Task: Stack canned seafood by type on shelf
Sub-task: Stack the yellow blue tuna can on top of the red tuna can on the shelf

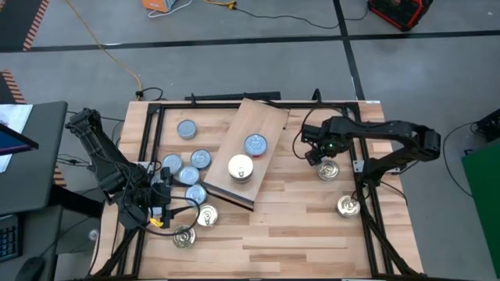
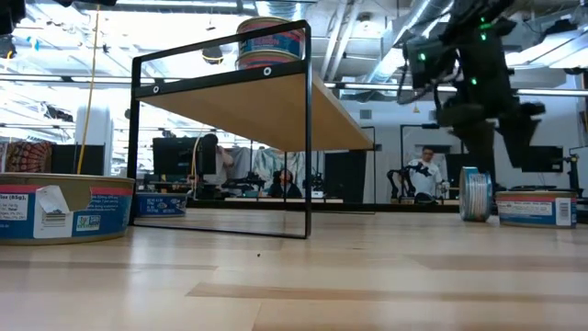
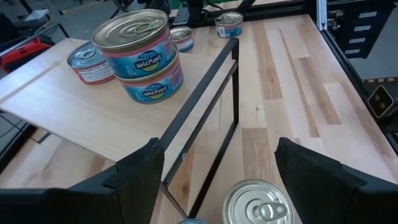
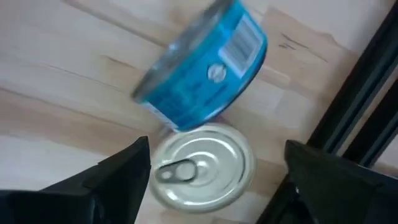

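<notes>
Two stacked cans (image 3: 146,53) on the shelf (image 1: 248,133) read "Wild Planet"; a third tin (image 1: 255,145) sits at their one o'clock on the board. A cluster of blue-topped tins (image 1: 190,165) lies at the shelf's nine o'clock, where the left gripper (image 3: 214,168) hovers, fingers spread. At three o'clock the right gripper (image 4: 214,168), also spread wide, hangs over a pull-tab can (image 4: 202,167) and a tilted blue-labelled can (image 4: 202,65).

One shelf (image 1: 234,148), two arms, two grippers, eleven tins seen from above: six blue-grey tops, five pale pull-tab lids, two tin positions on the shelf, five on the left, two low left, two on the right
</notes>
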{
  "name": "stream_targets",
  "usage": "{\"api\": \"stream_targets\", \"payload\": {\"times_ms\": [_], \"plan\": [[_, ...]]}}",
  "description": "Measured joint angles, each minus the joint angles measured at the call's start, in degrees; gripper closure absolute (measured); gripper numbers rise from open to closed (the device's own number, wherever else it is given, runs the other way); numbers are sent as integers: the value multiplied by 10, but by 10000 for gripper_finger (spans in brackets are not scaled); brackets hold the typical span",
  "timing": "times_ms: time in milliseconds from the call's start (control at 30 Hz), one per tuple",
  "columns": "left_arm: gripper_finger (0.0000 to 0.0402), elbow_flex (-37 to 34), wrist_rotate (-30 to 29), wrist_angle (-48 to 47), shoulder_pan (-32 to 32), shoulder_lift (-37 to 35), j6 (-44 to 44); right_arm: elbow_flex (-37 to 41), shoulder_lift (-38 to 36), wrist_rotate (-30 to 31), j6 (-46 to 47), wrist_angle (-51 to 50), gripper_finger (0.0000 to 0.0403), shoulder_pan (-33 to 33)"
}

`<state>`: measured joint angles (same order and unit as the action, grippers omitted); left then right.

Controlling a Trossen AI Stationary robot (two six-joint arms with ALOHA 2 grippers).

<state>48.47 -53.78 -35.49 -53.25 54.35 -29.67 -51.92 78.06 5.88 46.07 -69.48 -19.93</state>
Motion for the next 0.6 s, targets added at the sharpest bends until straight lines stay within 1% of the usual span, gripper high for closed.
{"api": "stream_targets", "payload": {"times_ms": [133,233,367,533,600], "plan": [[104,0,0,-4,0,0,-1,25,0,-4,-14,51,17,-3],[104,0,0,-4,0,0,-3,27,0,-6,-24,86,19,-12],[104,0,1,-8,0,0,-20,26,-1,-2,-24,105,18,-26],[104,0,11,-12,0,0,-23,26,-1,53,-2,111,17,-44],[104,0,11,-12,0,0,-22,26,-1,60,0,123,17,-51]]}}
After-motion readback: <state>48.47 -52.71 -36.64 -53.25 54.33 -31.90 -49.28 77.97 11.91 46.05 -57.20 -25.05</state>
